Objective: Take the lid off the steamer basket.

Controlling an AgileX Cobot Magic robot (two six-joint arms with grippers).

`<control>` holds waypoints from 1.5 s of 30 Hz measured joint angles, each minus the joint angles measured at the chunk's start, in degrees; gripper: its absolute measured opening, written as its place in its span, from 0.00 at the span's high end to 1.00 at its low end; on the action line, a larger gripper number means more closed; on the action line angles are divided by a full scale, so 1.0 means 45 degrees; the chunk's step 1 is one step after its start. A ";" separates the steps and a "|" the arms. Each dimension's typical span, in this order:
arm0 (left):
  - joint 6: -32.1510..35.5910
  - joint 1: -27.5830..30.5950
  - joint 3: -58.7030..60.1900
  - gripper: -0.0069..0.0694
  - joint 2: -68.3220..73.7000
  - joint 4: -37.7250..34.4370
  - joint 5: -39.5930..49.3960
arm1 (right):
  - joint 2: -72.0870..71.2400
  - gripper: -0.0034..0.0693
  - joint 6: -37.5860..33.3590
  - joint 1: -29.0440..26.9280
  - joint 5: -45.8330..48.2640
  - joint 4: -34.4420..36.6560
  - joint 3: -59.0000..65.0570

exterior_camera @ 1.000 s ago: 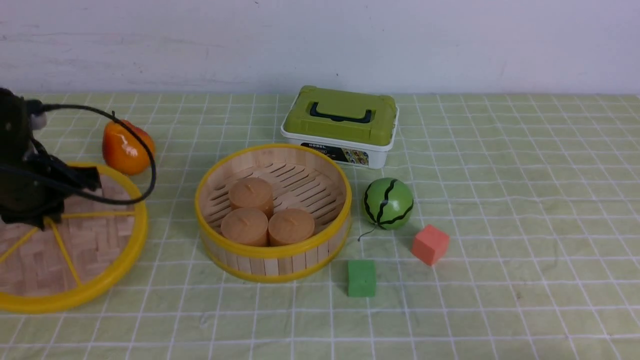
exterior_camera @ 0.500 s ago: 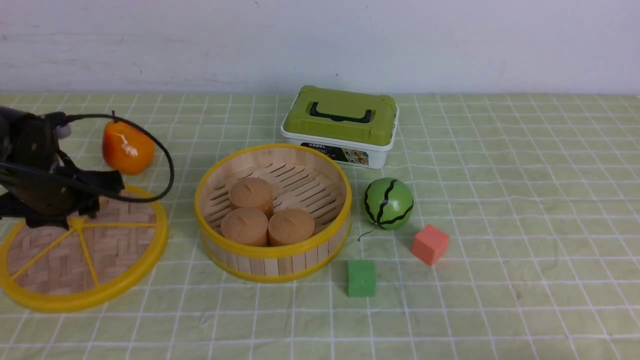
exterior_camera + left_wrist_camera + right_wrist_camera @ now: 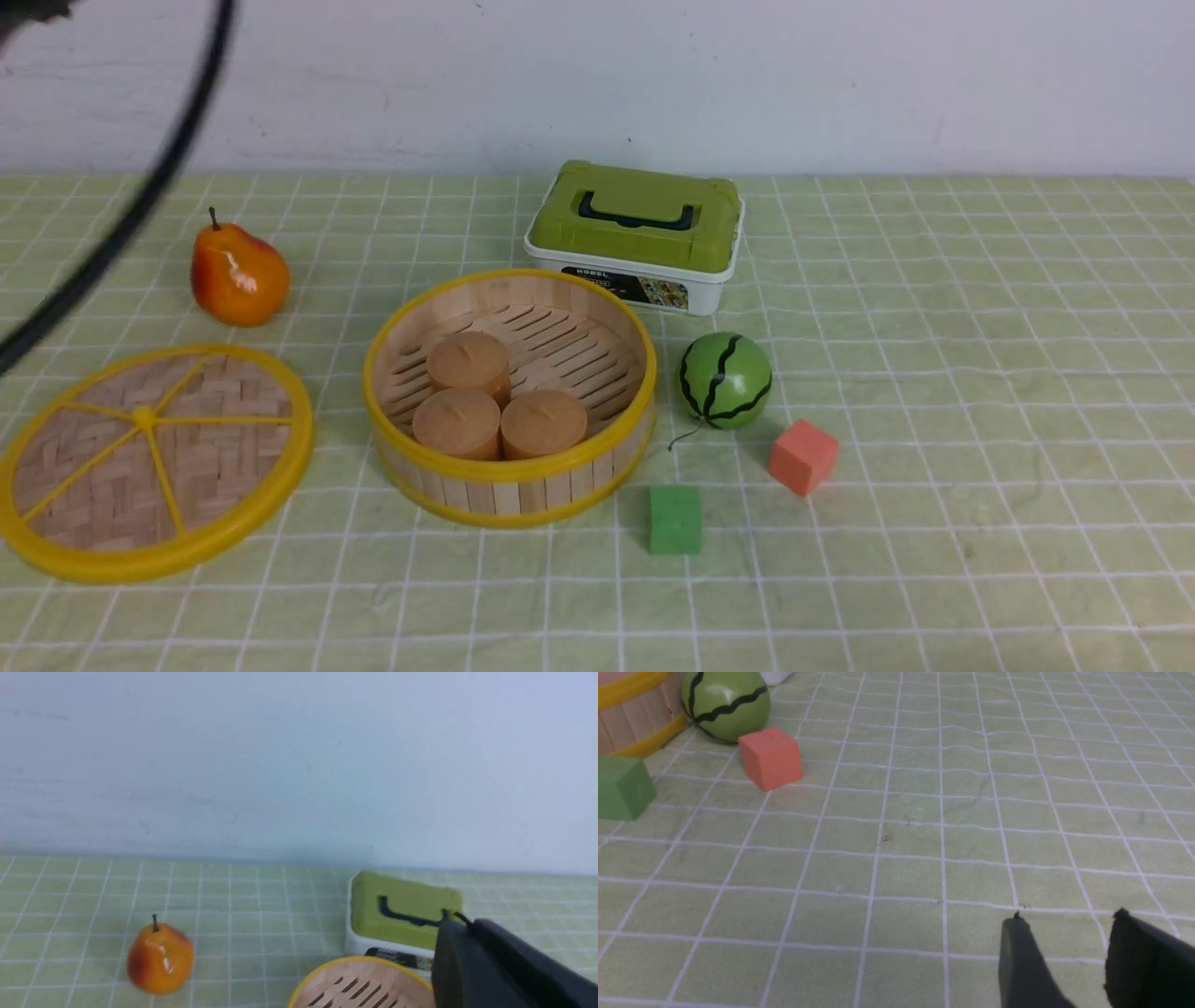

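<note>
The lid [image 3: 143, 419] is laid flat on the tabletop [image 3: 896, 579], left of the basket [image 3: 509, 467]; three brown cakes [image 3: 457, 425] are seen inside the basket. The left fingers [image 3: 460, 921] are pressed together, clear of the lid; the right fingers [image 3: 1069, 914] are held spread.

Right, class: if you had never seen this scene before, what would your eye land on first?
Probably the steamer basket, standing uncovered near the middle left with three round brown pieces inside. Next, its yellow-rimmed lid lies flat on the cloth to its left. The glossy orange pear behind the lid and the striped green ball right of the basket also stand out.
</note>
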 joint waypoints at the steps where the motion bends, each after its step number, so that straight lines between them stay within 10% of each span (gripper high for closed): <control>1: -0.0078 -0.0016 0.0306 0.93 -0.0539 -0.0082 -0.0015 | 0.0000 0.62 0.0000 0.0000 0.0000 0.0000 0.0000; 17: -0.0210 -0.0016 0.9389 0.93 -0.9268 0.0189 0.0088 | 0.0000 0.62 0.0000 0.0000 0.0000 0.0000 0.0000; 33: -0.0224 0.0074 1.3500 0.93 -1.0453 0.0350 -0.0139 | 0.0000 0.62 0.0000 0.0000 0.0000 0.0000 0.0000; 45: 0.0542 0.2827 1.4820 0.93 -1.1105 -0.1752 -0.1303 | 0.0000 0.62 0.0000 0.0000 0.0000 0.0000 0.0000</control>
